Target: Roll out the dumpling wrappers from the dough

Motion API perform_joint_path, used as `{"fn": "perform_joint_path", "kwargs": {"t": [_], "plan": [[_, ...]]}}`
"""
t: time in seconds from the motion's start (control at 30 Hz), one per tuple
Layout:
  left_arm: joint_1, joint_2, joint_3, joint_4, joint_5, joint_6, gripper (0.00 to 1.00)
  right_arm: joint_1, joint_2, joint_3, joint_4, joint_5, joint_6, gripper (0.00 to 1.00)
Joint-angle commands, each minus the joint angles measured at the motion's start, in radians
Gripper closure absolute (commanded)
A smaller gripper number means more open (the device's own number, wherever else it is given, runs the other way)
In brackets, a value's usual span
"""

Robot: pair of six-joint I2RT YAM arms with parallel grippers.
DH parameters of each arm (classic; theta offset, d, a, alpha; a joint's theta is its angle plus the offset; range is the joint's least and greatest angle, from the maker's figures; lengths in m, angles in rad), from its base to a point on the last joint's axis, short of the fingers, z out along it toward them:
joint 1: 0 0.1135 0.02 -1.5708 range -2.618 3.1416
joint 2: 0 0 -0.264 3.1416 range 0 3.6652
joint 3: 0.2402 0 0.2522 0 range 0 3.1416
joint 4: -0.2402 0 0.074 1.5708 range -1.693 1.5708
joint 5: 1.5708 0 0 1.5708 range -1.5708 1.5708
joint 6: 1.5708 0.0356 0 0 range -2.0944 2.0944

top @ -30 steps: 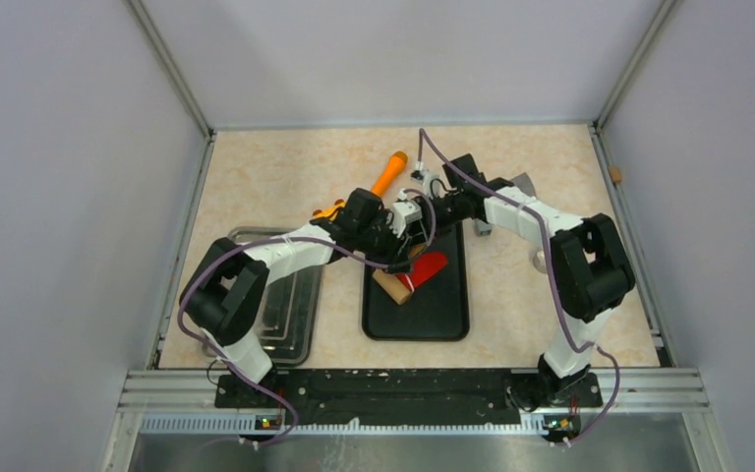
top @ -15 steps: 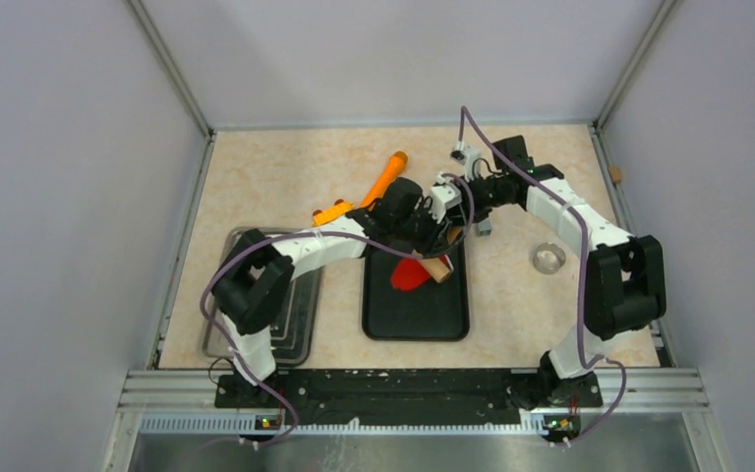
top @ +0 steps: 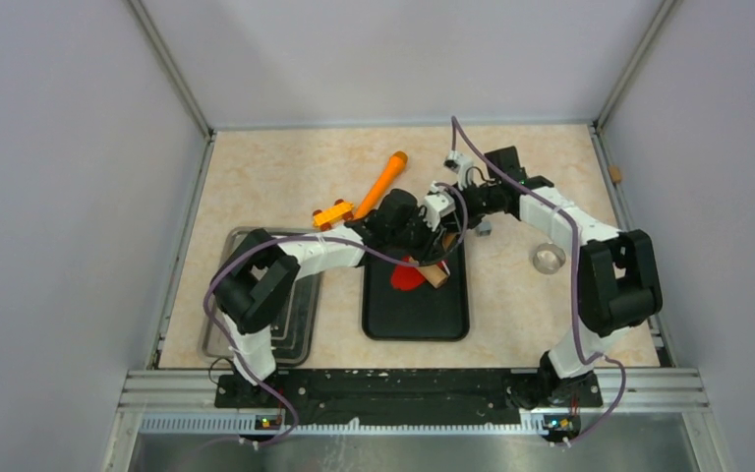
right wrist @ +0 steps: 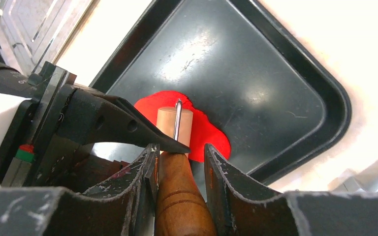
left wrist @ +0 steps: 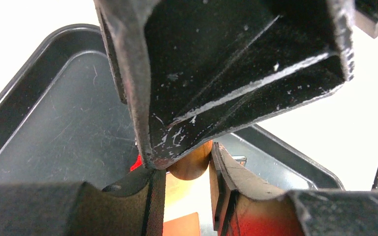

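The red dough [top: 406, 277] lies as a flat sheet on the far part of the black tray [top: 415, 320]. It also shows in the right wrist view [right wrist: 207, 130]. A wooden rolling pin [top: 436, 276] rests on the dough. My right gripper [right wrist: 179, 153] is shut on the pin's dark wooden handle [right wrist: 179, 201]. The pale roller [right wrist: 174, 119] lies beyond it on the dough. My left gripper [left wrist: 187, 172] is shut on a wooden handle [left wrist: 193, 162], with a sliver of dough [left wrist: 136, 162] beside it. Both grippers [top: 423, 239] [top: 450, 209] crowd together over the tray's far end.
An orange tool [top: 386, 175] and a small orange block [top: 332, 213] lie on the table behind the tray. A metal tray [top: 295, 305] sits at the left under the left arm. A clear round cutter [top: 548, 258] sits to the right of the black tray.
The pin's end moved from the near left of the dough to its right side, then a little nearer. Both grippers moved to the far right with it. The dough stayed in about the same place.
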Motion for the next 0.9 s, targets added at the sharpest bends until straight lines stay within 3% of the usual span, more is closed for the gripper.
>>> {"fn": "perform_joint_path", "kwargs": {"t": [0.0, 0.6, 0.87], "plan": [[0.028, -0.051, -0.102, -0.076, -0.026, -0.048, 1.00, 0.095, 0.054, -0.115, 0.039, 0.151, -0.199, 1.00], [0.045, -0.227, -0.294, -0.184, -0.017, -0.012, 1.00, 0.240, 0.111, -0.210, 0.203, 0.159, -0.091, 1.00], [0.045, -0.359, -0.290, -0.276, 0.008, 0.045, 1.00, 0.266, 0.061, -0.080, 0.108, 0.117, -0.042, 1.00]]}}
